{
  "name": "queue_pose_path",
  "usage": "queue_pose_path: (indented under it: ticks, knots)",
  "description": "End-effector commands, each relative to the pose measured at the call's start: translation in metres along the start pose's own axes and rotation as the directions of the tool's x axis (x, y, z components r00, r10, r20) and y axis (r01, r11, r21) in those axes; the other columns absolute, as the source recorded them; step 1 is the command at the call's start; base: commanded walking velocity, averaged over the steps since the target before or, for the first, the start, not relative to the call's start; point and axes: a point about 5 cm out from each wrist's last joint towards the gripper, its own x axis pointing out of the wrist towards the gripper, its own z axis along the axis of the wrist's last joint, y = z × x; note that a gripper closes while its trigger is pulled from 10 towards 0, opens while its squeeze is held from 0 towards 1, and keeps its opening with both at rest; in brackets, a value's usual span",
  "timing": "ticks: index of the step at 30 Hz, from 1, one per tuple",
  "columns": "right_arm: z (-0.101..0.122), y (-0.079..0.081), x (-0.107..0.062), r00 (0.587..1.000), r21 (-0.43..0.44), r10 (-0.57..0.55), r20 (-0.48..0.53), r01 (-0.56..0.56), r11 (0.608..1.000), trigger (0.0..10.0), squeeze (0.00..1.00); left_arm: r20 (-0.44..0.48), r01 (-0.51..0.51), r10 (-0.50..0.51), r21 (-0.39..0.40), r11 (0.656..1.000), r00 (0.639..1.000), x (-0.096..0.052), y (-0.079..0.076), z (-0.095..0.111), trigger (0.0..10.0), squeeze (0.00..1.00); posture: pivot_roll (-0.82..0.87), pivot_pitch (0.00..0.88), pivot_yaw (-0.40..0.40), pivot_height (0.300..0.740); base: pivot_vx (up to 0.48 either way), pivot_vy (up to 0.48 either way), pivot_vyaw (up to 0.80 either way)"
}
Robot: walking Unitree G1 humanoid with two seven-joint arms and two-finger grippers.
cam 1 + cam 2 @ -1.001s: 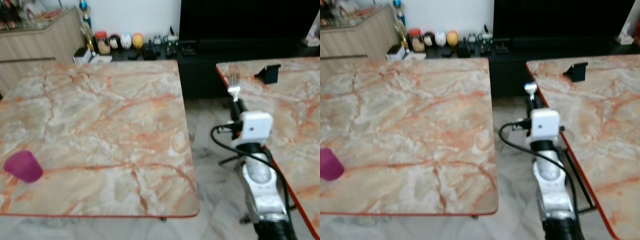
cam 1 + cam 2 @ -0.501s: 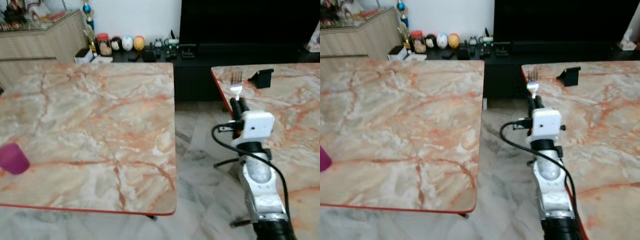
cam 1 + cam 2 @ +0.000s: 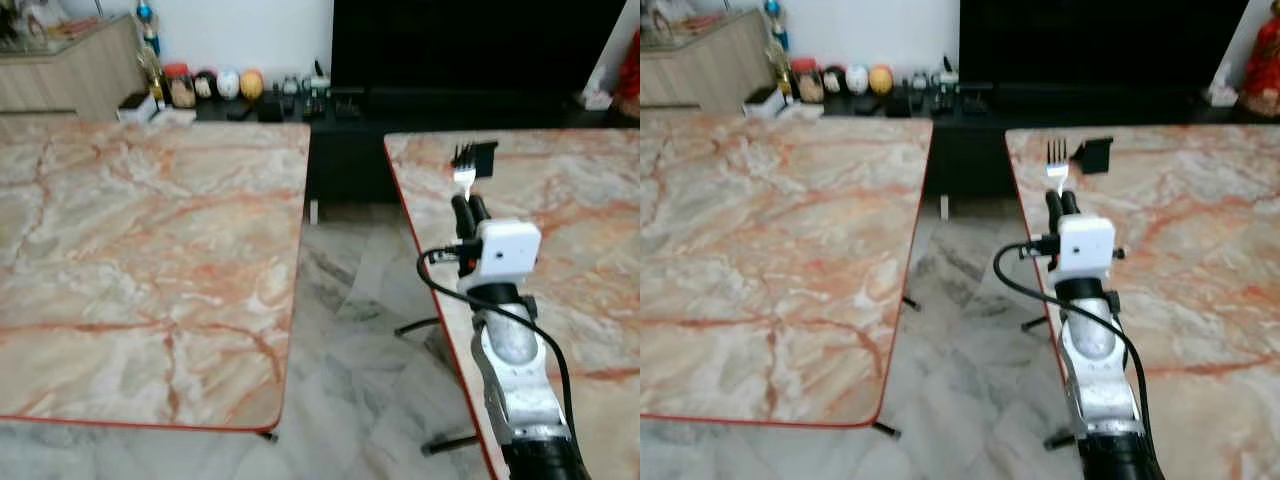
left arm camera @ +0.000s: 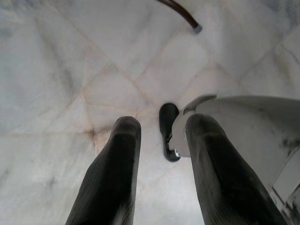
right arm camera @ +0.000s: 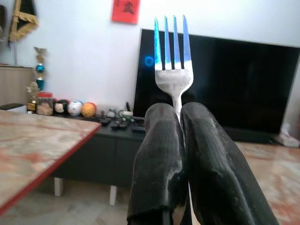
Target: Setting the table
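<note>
My right gripper (image 3: pixel 466 207) is shut on a silver metal fork (image 3: pixel 463 176), held upright with its tines up. The gripper hovers over the left edge of the right-hand marble table (image 3: pixel 590 230). In the right wrist view the fork (image 5: pixel 173 70) rises from between the closed fingers (image 5: pixel 159 154). My left gripper (image 4: pixel 157 129) hangs low over the marble floor, open, with nothing between its fingers. A second marble table (image 3: pixel 140 250) stands on the left.
A small black stand (image 3: pixel 1096 153) sits on the right table just behind the fork. A floor gap (image 3: pixel 350 320) runs between the two tables. Behind are a large dark TV (image 3: pixel 470 40) and a low cabinet with jars and ornaments (image 3: pixel 200 85).
The camera has swung to the right, so the left table slid leftward and the purple cup left the picture. The right table is now nearer. The fork stays gripped.
</note>
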Motion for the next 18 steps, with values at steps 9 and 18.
queue_pose_path:
  ticks: [9, 18]
  knots:
    - [0.0018, -0.0033, 0.0026, 1.000, 0.007, -0.013, 0.005, 0.013, 1.000, 10.0, 0.00, -0.019, 0.002, -0.002, -0.009, 1.000, 1.000, -0.0019, 0.0007, -0.0048, 10.0, 0.00, -0.08, 0.000, 0.032, 0.740, 0.000, -0.327, 0.00]
    - [0.0017, -0.0037, 0.0029, 1.000, 0.010, -0.015, 0.005, 0.015, 1.000, 10.0, 0.00, -0.016, 0.001, -0.002, -0.015, 1.000, 1.000, -0.0019, 0.0005, -0.0048, 10.0, 0.00, -0.08, 0.000, 0.031, 0.740, 0.000, -0.340, 0.00]
